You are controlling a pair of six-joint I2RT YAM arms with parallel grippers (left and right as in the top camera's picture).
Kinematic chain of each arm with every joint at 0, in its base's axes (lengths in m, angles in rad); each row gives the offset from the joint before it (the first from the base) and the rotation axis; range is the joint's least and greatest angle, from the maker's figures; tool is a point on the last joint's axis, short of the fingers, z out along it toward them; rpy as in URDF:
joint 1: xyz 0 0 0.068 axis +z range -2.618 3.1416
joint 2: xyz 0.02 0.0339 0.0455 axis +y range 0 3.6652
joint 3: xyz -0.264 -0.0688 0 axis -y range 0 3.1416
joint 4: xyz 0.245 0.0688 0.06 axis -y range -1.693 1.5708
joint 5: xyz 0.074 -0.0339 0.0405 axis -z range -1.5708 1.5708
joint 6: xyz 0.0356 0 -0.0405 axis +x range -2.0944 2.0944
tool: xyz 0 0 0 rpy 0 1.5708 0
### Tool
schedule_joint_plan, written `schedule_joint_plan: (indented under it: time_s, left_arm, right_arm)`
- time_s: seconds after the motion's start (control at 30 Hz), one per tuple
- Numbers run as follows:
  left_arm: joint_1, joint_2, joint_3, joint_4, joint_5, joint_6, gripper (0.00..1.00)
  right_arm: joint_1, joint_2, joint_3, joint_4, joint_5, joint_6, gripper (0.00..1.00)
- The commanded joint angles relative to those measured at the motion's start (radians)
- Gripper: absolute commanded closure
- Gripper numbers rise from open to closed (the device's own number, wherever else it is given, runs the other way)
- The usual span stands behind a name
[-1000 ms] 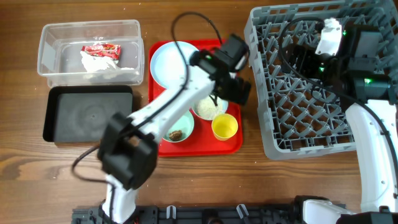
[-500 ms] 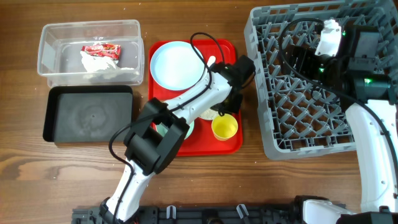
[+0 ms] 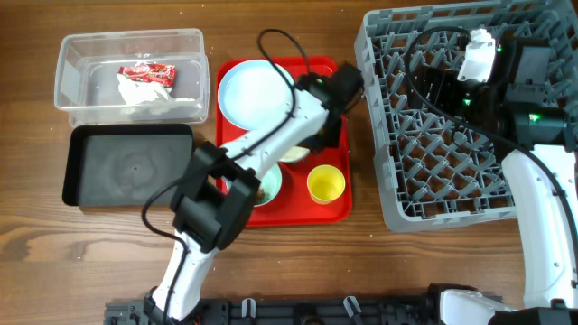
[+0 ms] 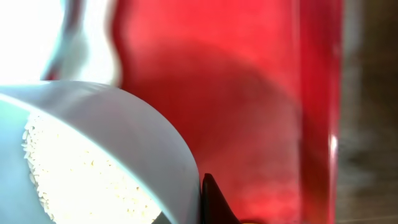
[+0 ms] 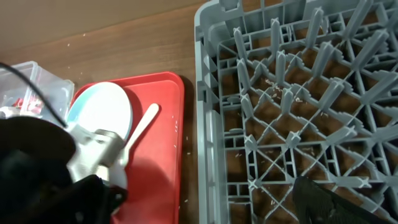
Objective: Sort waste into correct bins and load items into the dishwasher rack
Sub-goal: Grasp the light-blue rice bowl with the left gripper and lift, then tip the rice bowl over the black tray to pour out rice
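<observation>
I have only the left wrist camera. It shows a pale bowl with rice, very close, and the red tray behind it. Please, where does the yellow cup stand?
Observer: The yellow cup stands upright on the red tray, near the tray's corner closest to the robot's base, on the side of the rack.
Operator: And where is the spoon?
Observer: The white spoon lies on the same tray, beside the pale blue plate.
Operator: What does the clear tub hold?
Observer: The clear tub holds the red wrapper and the white napkin.
</observation>
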Motion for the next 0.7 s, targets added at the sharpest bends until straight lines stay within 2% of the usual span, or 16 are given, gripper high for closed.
schedule_joint_plan:
  time_s: [0.0,0.2,0.37,0.57,0.67]
  left_arm:
    - [0.079,-0.145,0.056,-0.038,0.038,-0.077,0.96]
    - [0.13,-0.362,0.056,-0.138,0.068,-0.119,0.96]
    - [0.257,-0.42,0.055,-0.371,0.06,-0.227,0.96]
    - [0.281,-0.423,0.033,-0.391,0.05,-0.209,0.96]
    - [0.367,-0.428,0.033,-0.389,0.069,-0.146,0.96]
  right_arm:
    - [0.004,0.008,0.021,0.023,0.002,-0.018,0.0]
    - [0.004,0.008,0.021,0.044,0.001,-0.018,0.0]
    - [0.004,0.008,0.021,0.055,-0.048,0.008,0.0]
    - [0.004,0.008,0.021,0.06,-0.051,0.008,0.0]
    - [0.004,0.008,0.021,0.058,-0.051,0.008,0.0]
